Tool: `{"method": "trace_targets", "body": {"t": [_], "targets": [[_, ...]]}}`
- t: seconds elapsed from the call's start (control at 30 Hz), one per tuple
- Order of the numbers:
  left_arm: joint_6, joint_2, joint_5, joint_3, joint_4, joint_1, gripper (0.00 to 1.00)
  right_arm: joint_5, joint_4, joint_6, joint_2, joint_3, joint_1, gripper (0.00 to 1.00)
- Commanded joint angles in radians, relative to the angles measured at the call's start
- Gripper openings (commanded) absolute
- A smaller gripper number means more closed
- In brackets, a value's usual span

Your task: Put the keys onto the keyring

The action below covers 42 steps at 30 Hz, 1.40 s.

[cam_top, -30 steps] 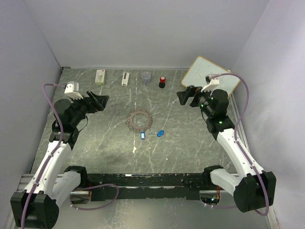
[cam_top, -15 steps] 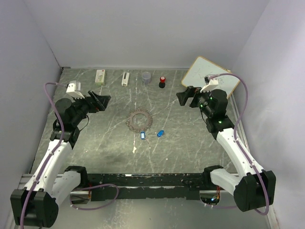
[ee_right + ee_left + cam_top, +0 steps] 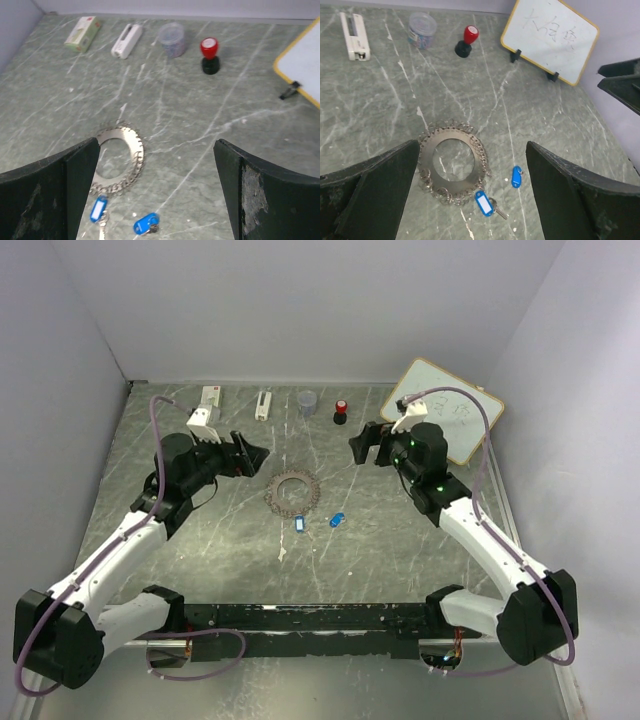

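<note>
The keyring (image 3: 292,491), a toothed grey metal ring, lies flat mid-table. Just in front of it lie the keys: one with a blue tag and white label (image 3: 299,524), one with an oval all-blue tag (image 3: 336,520). My left gripper (image 3: 252,453) hovers open, up and left of the ring. My right gripper (image 3: 362,443) hovers open, up and right of it. The left wrist view shows the keyring (image 3: 454,134), the labelled key (image 3: 484,203) and the oval key (image 3: 517,176) below my open left gripper (image 3: 472,145). The right wrist view shows the keyring (image 3: 135,150), both keys (image 3: 98,209) (image 3: 146,223) and my right gripper (image 3: 156,141).
Along the back edge stand a green-white box (image 3: 210,400), a white oblong device (image 3: 263,404), a clear small cup (image 3: 307,401) and a red-and-black knob (image 3: 341,411). A small whiteboard (image 3: 450,410) leans at the back right. Walls close in on three sides.
Both arms have swung inward toward the table's middle: the left gripper moved right, the right gripper moved left. The ring and keys have not moved.
</note>
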<state>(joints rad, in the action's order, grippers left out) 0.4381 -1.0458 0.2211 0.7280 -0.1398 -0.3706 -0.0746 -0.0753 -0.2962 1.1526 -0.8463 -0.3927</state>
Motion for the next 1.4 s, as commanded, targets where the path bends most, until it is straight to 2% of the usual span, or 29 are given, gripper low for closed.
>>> {"method": "trace_targets", "body": {"t": [0.0, 0.13, 0.23, 0.33, 0.4, 0.5, 0.67, 0.87, 0.97, 1.0, 1.1, 1.37], "targets": [[-0.031, 0.015, -0.076, 0.048, 0.042, -0.005, 1.0, 0.211, -0.017, 0.074, -0.054, 0.024, -0.002, 1.0], [-0.041, 0.046, -0.088, 0.036, 0.052, -0.008, 1.0, 0.369, -0.234, 0.206, -0.135, 0.221, 0.002, 1.0], [-0.066, 0.065, -0.123, 0.038, 0.07, -0.008, 1.0, 0.43, -0.507, 0.35, -0.17, 0.407, 0.01, 1.0], [-0.076, 0.08, -0.173, 0.048, 0.11, -0.008, 1.0, 0.478, -0.746, 0.443, -0.14, 0.552, 0.038, 1.0], [-0.094, 0.094, -0.223, 0.046, 0.129, -0.008, 1.0, 0.489, -0.828, 0.446, -0.088, 0.595, 0.075, 1.0], [-0.127, 0.123, -0.299, 0.04, 0.155, -0.008, 0.99, 0.458, -0.857, 0.384, -0.007, 0.615, 0.135, 1.0], [-0.17, 0.19, -0.365, 0.022, 0.162, -0.007, 1.0, 0.482, -1.011, 0.364, 0.143, 0.67, 0.164, 1.0], [-0.17, 0.232, -0.353, 0.025, 0.169, -0.007, 1.0, 0.509, -1.373, 0.359, 0.35, 0.764, 0.188, 1.0], [-0.166, 0.234, -0.338, 0.027, 0.174, -0.007, 0.99, 0.496, -1.651, 0.403, 0.529, 0.808, 0.19, 1.0], [-0.166, 0.233, -0.337, 0.027, 0.177, -0.007, 1.0, 0.516, -1.693, 0.413, 0.546, 0.816, 0.178, 1.0], [-0.163, 0.239, -0.343, 0.034, 0.189, -0.007, 1.0, 0.531, -1.539, 0.375, 0.491, 0.777, 0.177, 1.0], [-0.154, 0.254, -0.346, 0.055, 0.212, -0.007, 0.99, 0.543, -1.482, 0.362, 0.493, 0.744, 0.192, 1.0]]}}
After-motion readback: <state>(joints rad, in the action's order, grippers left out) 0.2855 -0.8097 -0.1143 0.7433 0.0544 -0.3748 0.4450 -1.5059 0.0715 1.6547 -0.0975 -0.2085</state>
